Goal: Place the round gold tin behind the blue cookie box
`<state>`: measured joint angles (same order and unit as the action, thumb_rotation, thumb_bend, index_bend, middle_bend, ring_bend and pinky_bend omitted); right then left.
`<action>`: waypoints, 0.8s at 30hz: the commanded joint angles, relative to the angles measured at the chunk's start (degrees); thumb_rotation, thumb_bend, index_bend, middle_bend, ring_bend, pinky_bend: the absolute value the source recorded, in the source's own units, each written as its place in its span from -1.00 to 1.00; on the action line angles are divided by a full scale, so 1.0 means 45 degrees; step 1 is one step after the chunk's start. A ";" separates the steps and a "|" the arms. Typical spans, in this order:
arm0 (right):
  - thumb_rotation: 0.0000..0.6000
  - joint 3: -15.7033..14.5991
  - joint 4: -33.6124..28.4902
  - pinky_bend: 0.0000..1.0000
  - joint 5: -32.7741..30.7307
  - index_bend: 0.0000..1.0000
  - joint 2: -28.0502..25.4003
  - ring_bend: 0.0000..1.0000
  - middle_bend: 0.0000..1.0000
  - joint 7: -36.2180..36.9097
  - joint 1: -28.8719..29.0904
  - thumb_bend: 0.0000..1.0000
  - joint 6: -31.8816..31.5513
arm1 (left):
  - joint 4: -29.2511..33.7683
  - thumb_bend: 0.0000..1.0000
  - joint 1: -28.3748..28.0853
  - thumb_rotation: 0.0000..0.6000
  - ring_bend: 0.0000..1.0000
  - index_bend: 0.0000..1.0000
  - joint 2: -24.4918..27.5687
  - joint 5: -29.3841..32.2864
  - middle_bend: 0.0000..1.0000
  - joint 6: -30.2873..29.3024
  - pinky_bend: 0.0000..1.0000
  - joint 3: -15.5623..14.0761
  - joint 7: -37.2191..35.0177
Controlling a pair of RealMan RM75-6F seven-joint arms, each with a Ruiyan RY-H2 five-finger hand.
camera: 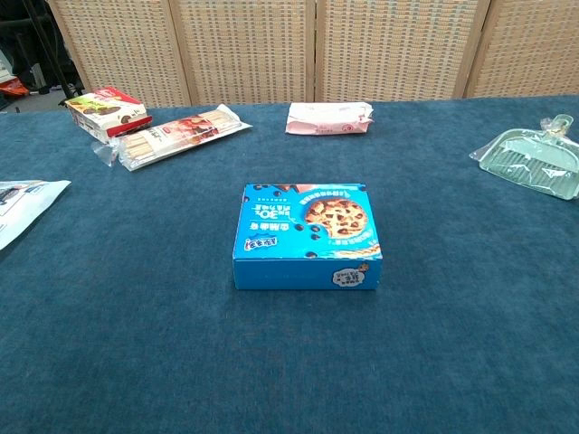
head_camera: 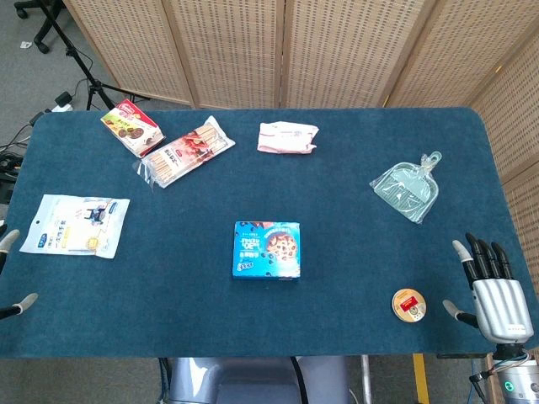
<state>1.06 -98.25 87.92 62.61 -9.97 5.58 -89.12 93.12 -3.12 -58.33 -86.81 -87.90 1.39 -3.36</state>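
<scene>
Round gold tin (head_camera: 409, 305) is lying flat near the bench's (head_camera: 354, 252) front edge, well to the right of the blue cookie box (head_camera: 267, 250) from your head view; its red lid label is too small for you to read. Your right hand (head_camera: 491, 286) is hovering just beside the tin, fingers spread upward, holding nothing. Your left hand (head_camera: 10, 273) is showing only fingertips at the left edge, but it is set open. The box is sitting mid-bench, picturing chocolate-chip cookies, its lettering illegible. Further back are lying a clear dustpan (head_camera: 408, 188), a pink packet (head_camera: 287, 136), a chopstick pack (head_camera: 186, 151), a red snack box (head_camera: 130, 127) and a white pouch (head_camera: 76, 225).
</scene>
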 commanded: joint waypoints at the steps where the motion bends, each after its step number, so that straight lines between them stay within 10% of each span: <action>1: 1.00 0.0010 -0.0059 -1.00 -0.0004 -1.00 -0.0040 -1.00 -1.00 0.0049 -0.0022 -1.00 0.0035 | -0.0011 -1.00 0.0008 1.00 -1.00 -1.00 0.0006 -0.0022 -1.00 -0.0016 -1.00 0.0001 -0.0028; 24: 1.00 -0.2119 0.1671 -1.00 0.2779 -1.00 -0.2221 -1.00 -1.00 0.4884 0.1827 -1.00 0.4642 | 0.0071 -1.00 -0.0112 1.00 -1.00 -1.00 0.0137 0.0363 -1.00 0.0300 -1.00 0.0249 -0.0351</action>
<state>-7.65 -92.80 99.75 51.81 11.54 12.39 -71.13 93.46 -3.61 -57.78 -85.37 -86.69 2.44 -4.74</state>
